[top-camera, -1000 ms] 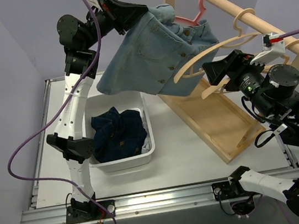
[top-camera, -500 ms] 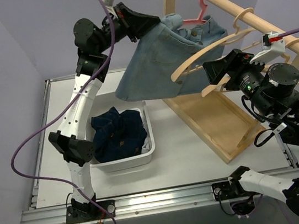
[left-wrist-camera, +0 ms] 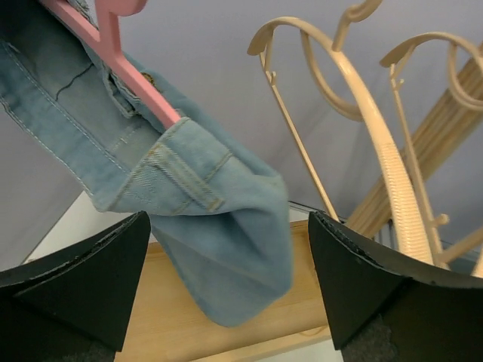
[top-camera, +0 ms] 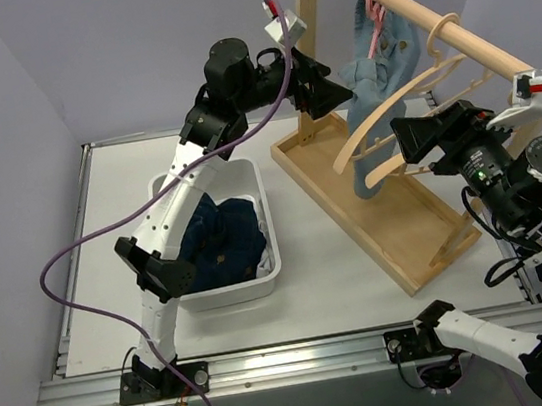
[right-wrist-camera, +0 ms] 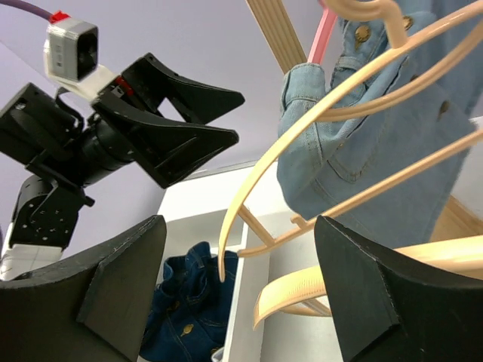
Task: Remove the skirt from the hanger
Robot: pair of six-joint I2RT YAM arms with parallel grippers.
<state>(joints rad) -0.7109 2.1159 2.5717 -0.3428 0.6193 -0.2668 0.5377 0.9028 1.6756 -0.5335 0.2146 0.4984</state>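
At the left of the table, the white plastic bin [top-camera: 204,173] holds a crumpled dark-blue denim garment [top-camera: 221,242]; you can leave it be. Just right of it, your left gripper [top-camera: 336,93] is raised to the rack with its jaws spread wide. In the left wrist view the cloth hangs beyond the two fingers and is not pinched, so it grips nothing.

Next along, the light-blue denim skirt [top-camera: 374,72] hangs bunched from the pink plastic hanger [left-wrist-camera: 121,60] on the slanted wooden rail [top-camera: 481,46], above the rack's base board. Expect thick, limp cloth with some weight to it. It is neither slippery nor fragile, but it will probably sag, drag on the hanger arm, and swing the hanger when you pull.

Your best hold looks like the folded waistband [left-wrist-camera: 181,173], where the doubled seams give the pads a firm edge close to the hanger. A grab at the loose lower fold would likely just stretch the cloth.

Further right, the light wooden hangers [top-camera: 371,123] cross in front of your right gripper [top-camera: 406,142]. It too is spread and empty, and it sits well placed to steady the pink hanger.
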